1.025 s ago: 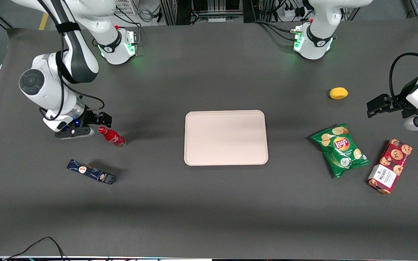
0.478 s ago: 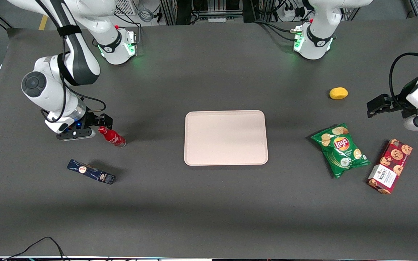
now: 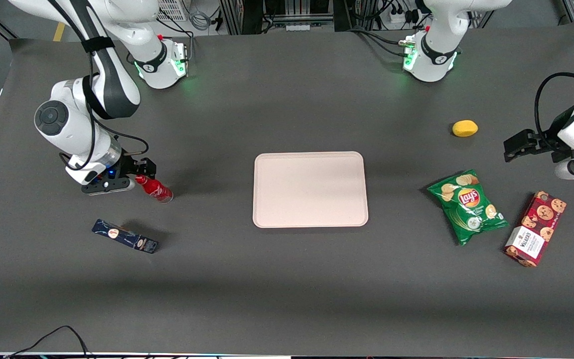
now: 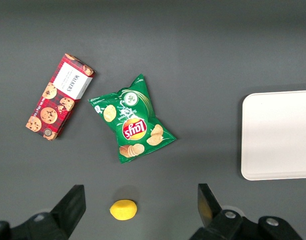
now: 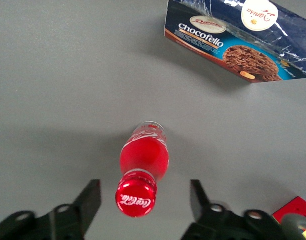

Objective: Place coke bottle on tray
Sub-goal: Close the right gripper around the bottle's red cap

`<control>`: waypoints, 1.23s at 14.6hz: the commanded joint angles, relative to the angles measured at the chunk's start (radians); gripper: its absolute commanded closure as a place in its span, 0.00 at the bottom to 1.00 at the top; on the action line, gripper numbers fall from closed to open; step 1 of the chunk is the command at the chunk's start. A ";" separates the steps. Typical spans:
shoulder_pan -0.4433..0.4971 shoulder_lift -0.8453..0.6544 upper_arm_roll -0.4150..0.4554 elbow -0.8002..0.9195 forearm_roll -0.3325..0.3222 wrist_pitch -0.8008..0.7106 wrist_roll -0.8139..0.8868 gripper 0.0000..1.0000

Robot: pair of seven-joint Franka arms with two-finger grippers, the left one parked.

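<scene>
The coke bottle [image 3: 154,189] is small and red with a red cap, and it stands upright on the dark table toward the working arm's end. My right gripper [image 3: 138,173] is at its top, open, with a finger on each side of the cap and touching nothing. In the right wrist view the coke bottle [image 5: 143,159] has its cap level with the gripper [image 5: 144,196], and the fingers [image 5: 91,196] stand well apart from it. The pale pinkish tray [image 3: 310,189] lies flat mid-table with nothing on it, and one end of the tray [image 4: 278,135] shows in the left wrist view.
A dark blue Chocofello box [image 3: 125,236] lies nearer the front camera than the bottle and shows as the box [image 5: 238,37] in the right wrist view. Toward the parked arm's end lie a green Lay's bag [image 3: 468,205], a red cookie box [image 3: 535,228] and a yellow lemon [image 3: 465,128].
My gripper has shifted a little toward the bottle, so the cap now sits between the open fingers. The bottle and tray have not moved.
</scene>
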 commanded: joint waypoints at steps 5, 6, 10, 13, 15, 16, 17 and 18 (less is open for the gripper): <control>0.008 0.008 -0.004 0.009 -0.015 0.013 -0.006 0.84; 0.008 0.008 -0.004 0.009 -0.015 0.013 -0.006 0.89; 0.010 0.008 -0.004 0.010 -0.015 0.011 -0.008 1.00; 0.010 0.003 -0.004 0.023 -0.015 0.002 -0.008 1.00; 0.010 0.002 -0.004 0.030 -0.013 -0.010 -0.006 1.00; 0.010 0.000 -0.004 0.041 -0.015 -0.021 -0.006 1.00; 0.011 0.000 -0.004 0.050 -0.015 -0.035 -0.006 1.00; 0.011 0.000 -0.004 0.064 -0.013 -0.052 -0.008 1.00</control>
